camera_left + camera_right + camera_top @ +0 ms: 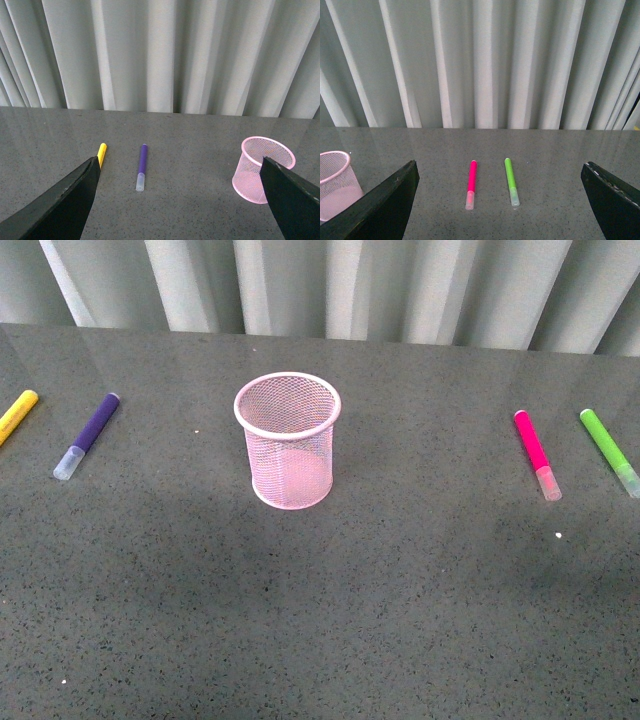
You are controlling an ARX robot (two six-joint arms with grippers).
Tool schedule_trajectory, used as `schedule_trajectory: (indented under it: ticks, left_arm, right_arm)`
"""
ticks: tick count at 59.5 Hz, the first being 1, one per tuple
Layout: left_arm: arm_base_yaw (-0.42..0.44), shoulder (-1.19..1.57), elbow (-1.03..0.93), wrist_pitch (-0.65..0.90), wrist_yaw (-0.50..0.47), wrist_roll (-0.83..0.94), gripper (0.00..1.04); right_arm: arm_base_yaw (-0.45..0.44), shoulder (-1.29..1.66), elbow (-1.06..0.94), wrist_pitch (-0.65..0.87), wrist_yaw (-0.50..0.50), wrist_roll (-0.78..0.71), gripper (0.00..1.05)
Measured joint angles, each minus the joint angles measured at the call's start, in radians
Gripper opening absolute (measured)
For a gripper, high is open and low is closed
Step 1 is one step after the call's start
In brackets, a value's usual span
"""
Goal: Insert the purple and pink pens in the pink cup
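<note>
The pink cup stands upright and empty at the table's middle; it also shows in the left wrist view and the right wrist view. The purple pen lies flat at the left, seen in the left wrist view too. The pink pen lies flat at the right, seen in the right wrist view too. My left gripper is open and empty, back from the purple pen. My right gripper is open and empty, back from the pink pen. Neither arm shows in the front view.
A yellow marker lies left of the purple pen, at the frame's edge. A lime green marker lies right of the pink pen. Grey pleated curtains hang behind the dark speckled table.
</note>
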Motion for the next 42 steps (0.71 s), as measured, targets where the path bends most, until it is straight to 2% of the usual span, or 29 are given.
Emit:
schedule_trajectory:
  ticks: [42]
  left_arm:
    - [0.0,0.0,0.0,0.0,0.0,0.0,0.98]
  right_arm:
    - [0.0,0.0,0.0,0.0,0.0,0.0,0.98]
